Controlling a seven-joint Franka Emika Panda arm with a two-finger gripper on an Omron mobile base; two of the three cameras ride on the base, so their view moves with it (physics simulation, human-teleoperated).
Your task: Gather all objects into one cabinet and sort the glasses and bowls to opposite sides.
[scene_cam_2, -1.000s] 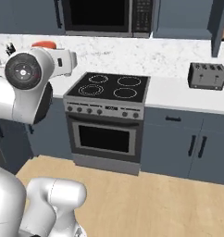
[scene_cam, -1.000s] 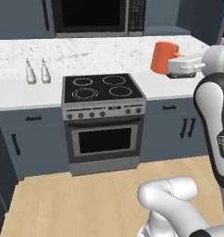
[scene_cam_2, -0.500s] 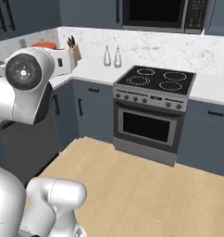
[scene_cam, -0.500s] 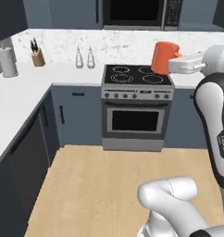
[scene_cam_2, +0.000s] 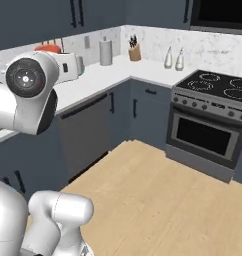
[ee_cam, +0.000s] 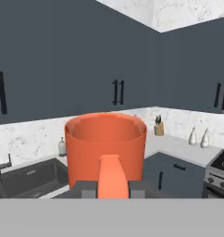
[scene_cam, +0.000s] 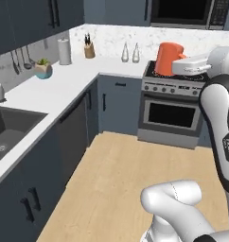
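Note:
My gripper [scene_cam: 177, 66] is shut on a glossy orange-red mug [scene_cam: 166, 59] and holds it upright in the air at about counter height. In the hand view the mug [ee_cam: 106, 143] sits close before the camera, its handle facing me between the gripper [ee_cam: 111, 187] tips. In the right base view the mug's rim [scene_cam_2: 48, 48] peeks out behind the wrist. Dark slate-blue wall cabinets [ee_cam: 77, 69] with black bar handles hang ahead, doors shut. The glasses and bowls are out of view.
An L-shaped white counter [scene_cam: 64, 90] carries a sink [scene_cam: 7, 132], a potted plant [scene_cam: 43, 68], a paper towel roll [scene_cam: 64, 51], a knife block [scene_cam: 89, 49] and two bottles [scene_cam: 130, 53]. A stove [scene_cam: 175, 94] stands at the right, with wooden floor [scene_cam: 116, 179] in front.
The base has turned left, so the whole scene slid right: the stove went from centre to the right and the corner counter with the sink came into view. The mug stays gripped.

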